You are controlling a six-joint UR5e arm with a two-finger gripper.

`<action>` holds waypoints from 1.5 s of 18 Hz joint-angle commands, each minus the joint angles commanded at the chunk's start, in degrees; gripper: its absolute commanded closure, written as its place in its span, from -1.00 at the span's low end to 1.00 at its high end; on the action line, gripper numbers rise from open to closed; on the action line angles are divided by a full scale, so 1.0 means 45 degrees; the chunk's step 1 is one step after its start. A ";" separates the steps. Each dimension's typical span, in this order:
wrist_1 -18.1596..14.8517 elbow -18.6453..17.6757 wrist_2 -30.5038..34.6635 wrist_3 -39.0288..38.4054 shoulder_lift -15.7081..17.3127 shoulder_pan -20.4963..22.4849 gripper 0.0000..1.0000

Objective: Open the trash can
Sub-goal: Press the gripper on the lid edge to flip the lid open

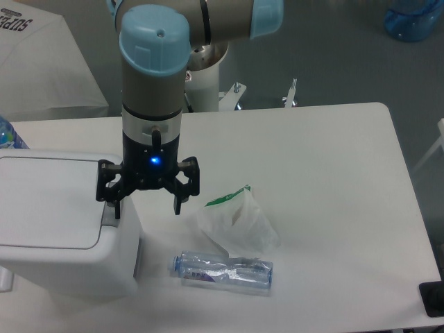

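White trash can (pixel 59 222) lid down, arm tilted, fingers (pixel 115 205) spread apart over its right rim.

The trash can (pixel 59 229) at the lower left looks like smooth white plastic with a soft shine. The bottle (pixel 223 270) is clear, crinkly plastic. The bag (pixel 236 220) is thin, see-through plastic. The table (pixel 326 180) is smooth, matt white.

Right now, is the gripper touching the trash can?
Cannot tell. In the camera view, the gripper's left finger overlaps the trash can's rim by the lid, but contact or a gap isn't plain.
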 joint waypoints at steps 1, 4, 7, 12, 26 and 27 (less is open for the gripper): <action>0.0000 0.0000 0.0000 0.0000 -0.0020 0.0000 -1.00; -0.0020 -0.0039 0.0000 0.0000 0.0000 0.0000 -1.00; -0.0020 -0.0058 0.0020 0.0000 -0.0020 0.0000 -1.00; 0.0000 -0.0117 0.0020 0.0000 -0.0020 0.0000 -1.00; 0.0000 -0.0195 0.0020 0.0019 -0.0020 0.0000 -1.00; 0.0000 -0.0195 0.0000 0.0000 -0.0020 0.0000 -1.00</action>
